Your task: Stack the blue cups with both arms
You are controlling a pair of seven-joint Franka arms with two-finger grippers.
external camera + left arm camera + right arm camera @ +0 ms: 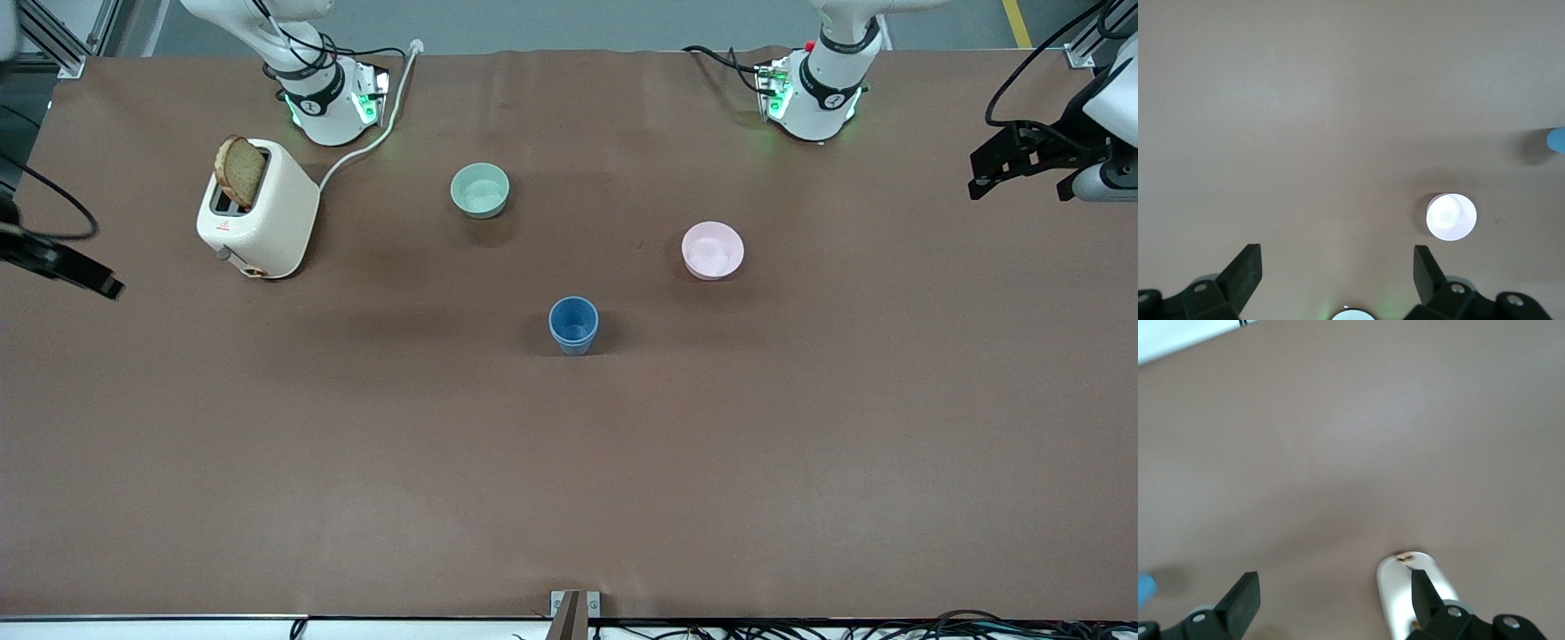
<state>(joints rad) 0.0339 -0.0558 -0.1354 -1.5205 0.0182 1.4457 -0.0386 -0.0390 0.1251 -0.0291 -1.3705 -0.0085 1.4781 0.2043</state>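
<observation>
A single blue cup shape (573, 324) stands upright mid-table, nearer the front camera than both bowls. I cannot tell whether one cup sits inside the other, and no second separate blue cup shows. The cup's edge shows in the left wrist view (1557, 140) and in the right wrist view (1143, 590). My left gripper (1018, 182) hangs open and empty over the left arm's end of the table, and its fingers (1245, 270) stand wide apart. My right gripper (96, 283) hangs open and empty over the right arm's end, with its fingers (1241, 597) also wide apart.
A pale green bowl (480, 189) sits toward the arm bases. A pink bowl (712, 250) sits toward the left arm's end and shows in the left wrist view (1451, 217). A cream toaster (258, 222) holding a bread slice (240, 171) stands near the right arm's base (1408, 593).
</observation>
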